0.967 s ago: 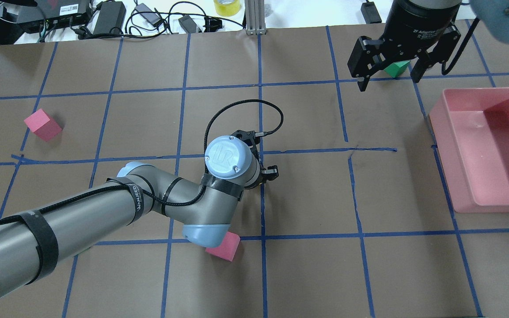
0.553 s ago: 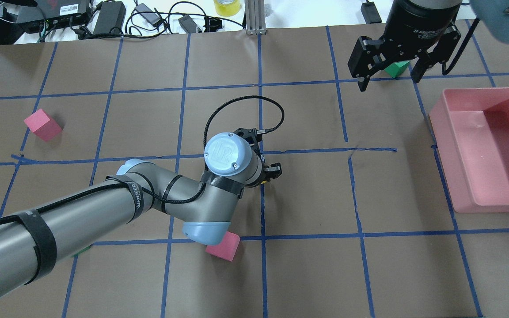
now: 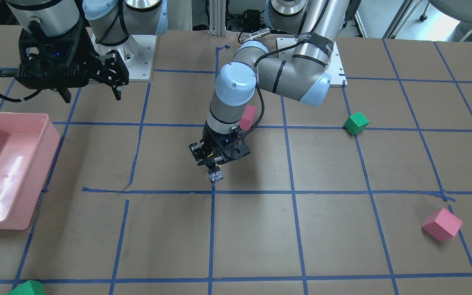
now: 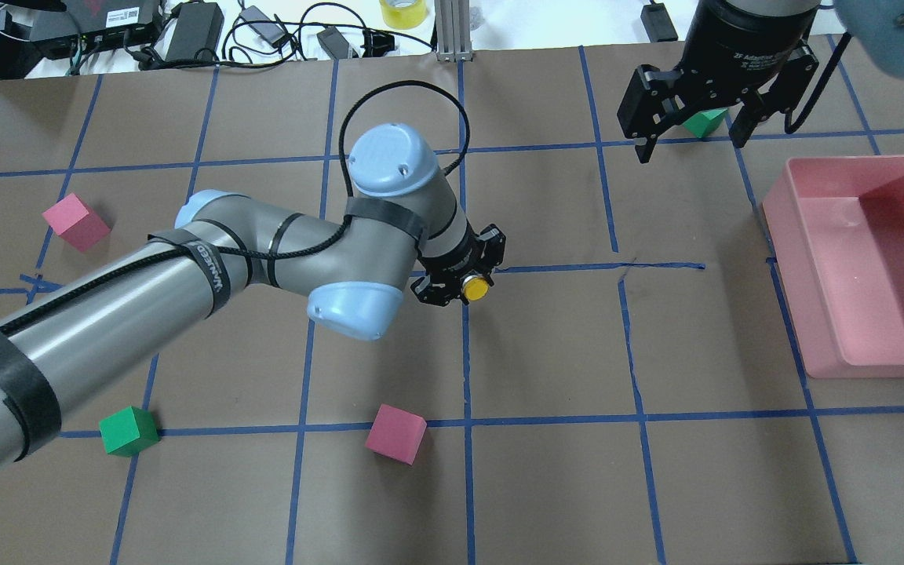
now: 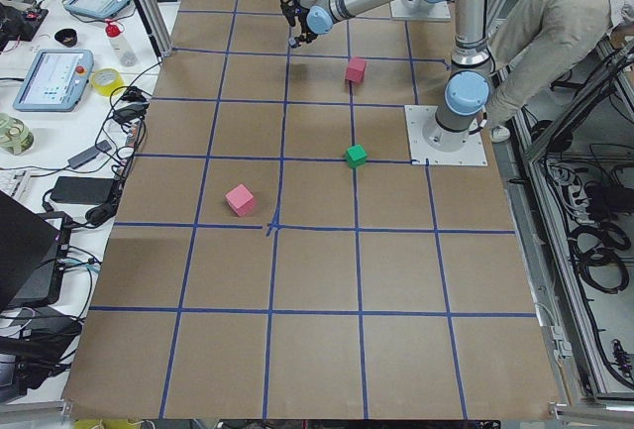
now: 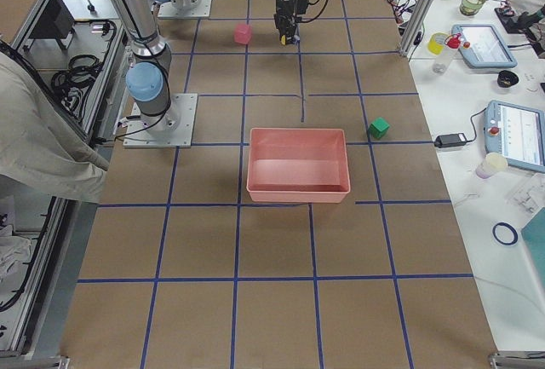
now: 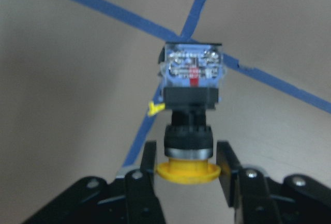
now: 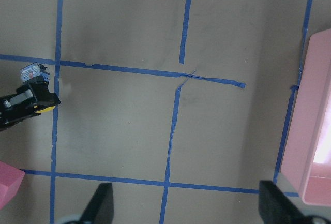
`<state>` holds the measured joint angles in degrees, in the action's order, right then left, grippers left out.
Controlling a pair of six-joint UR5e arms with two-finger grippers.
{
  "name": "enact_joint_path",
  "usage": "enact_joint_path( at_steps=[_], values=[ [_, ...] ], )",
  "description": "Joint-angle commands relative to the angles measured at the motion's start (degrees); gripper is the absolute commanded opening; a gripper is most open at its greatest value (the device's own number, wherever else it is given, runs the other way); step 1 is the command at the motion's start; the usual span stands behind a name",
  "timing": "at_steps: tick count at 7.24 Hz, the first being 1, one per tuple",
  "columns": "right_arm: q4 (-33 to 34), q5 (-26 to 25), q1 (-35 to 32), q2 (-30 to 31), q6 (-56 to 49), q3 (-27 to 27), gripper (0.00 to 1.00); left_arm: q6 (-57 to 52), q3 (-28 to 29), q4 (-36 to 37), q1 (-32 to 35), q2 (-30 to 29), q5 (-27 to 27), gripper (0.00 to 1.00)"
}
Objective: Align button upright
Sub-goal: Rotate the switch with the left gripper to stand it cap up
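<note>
Left hand (image 4: 461,271) grips the button (image 7: 191,79) at its yellow cap, held well above the counter (image 4: 546,471); right hand (image 4: 690,147) gapes wide, well apart.

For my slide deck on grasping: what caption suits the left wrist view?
Left hand grips the button at its yellow cap, base block pointing away, above the table.

Mid-tabletop (image 4: 546,353): button (image 4: 474,289) in the left gripper (image 7: 187,157), over a tape crossing (image 7: 182,31). Bin (image 4: 813,314) at the robot's right edge, with the far-right cube (image 4: 707,122) past its far inner corner. Near-centre cube (image 4: 395,433) lies between button and robot. Near-left cube (image 4: 129,430) sits well apart to its left, and the far-left cube (image 4: 75,221) lies farther out.
</note>
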<state>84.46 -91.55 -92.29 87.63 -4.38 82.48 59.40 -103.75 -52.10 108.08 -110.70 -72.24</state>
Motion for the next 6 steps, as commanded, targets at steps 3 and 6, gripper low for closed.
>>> enact_joint_path(
  at_steps=[3, 6],
  values=[
    [0.0, -0.03, 0.0, 0.0, 0.07, 0.05, 1.0, 10.18, 0.66, -8.8, -9.99, -0.74, 21.73, 0.0],
    [0.0, -0.03, 0.0, 0.0, 0.07, 0.14, 1.0, 12.32, -2.5, -8.89, -11.21, -3.37, 30.82, 0.0]
  ],
)
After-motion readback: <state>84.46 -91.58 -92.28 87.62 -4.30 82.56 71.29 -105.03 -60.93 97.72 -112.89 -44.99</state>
